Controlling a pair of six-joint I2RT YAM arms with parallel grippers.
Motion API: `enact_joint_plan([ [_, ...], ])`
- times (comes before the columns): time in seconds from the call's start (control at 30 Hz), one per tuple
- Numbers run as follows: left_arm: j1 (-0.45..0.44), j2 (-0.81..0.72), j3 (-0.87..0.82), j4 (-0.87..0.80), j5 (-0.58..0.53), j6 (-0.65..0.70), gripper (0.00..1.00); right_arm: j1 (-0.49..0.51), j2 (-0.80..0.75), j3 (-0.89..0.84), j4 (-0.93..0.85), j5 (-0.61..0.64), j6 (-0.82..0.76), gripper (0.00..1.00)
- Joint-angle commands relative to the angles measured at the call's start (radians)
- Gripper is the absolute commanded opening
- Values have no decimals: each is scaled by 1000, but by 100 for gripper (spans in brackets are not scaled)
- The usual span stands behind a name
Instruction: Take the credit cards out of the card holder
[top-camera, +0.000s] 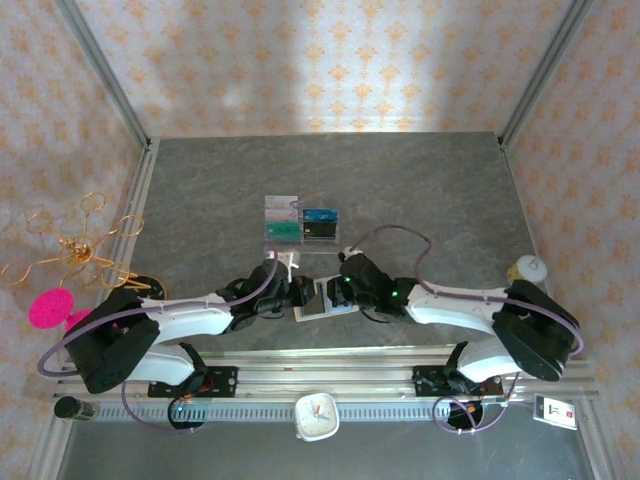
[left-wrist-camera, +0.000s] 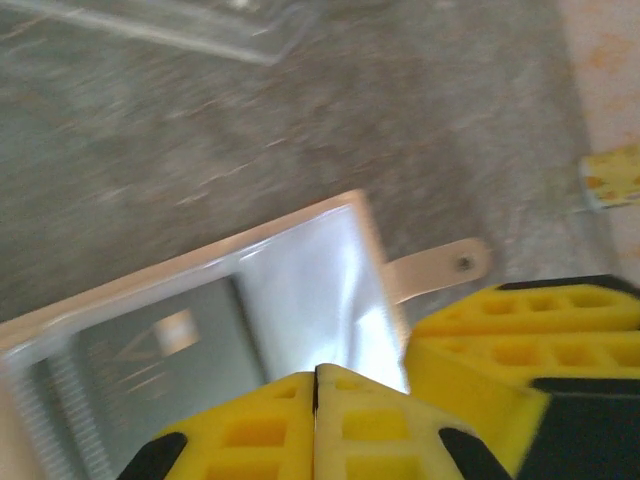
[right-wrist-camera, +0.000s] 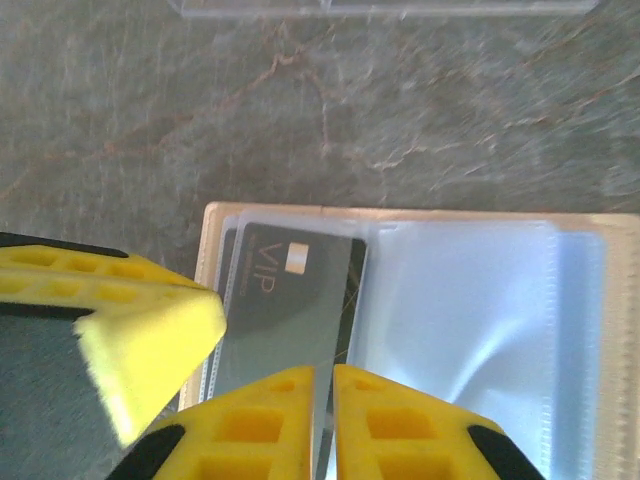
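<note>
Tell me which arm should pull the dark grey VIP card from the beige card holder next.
Right. The right gripper is shut above the dark grey VIP card, lined up to draw it from the beige card holder. The left gripper is shut above the holder.

Left gripper (left-wrist-camera: 316, 400) closed; above card holder (left-wrist-camera: 300, 290)

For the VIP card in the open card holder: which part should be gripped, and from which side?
Grip the VIP card by the short edge nearest the right gripper, coming in from that gripper's side. It lies flat, slightly skewed, in a clear sleeve of the card holder with its far end tucked deep, so a thin pinch and a lengthwise pull looks best.
</note>
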Motion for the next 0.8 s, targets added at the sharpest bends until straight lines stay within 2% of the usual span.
enact_joint_plan([
  [0.0, 23, 0, -28, -27, -35, 11, 4, -3, 35, 38, 46, -67, -24, 13],
  [0.33, 45, 82, -50, -6, -36, 38, 0, -55, 154, 54, 23, -55, 48, 17],
  [0.57, 46, 113, -51, 11, -11, 50, 0, -63, 198, 55, 83, -128, 52, 20],
  [0.67, 46, 117, -41, 7, -7, 60, 0, -63, 212, 65, 76, -130, 51, 19],
  [0.77, 45, 115, -37, 1, -5, 67, 0, -62, 228, 75, 36, -87, 49, 14],
])
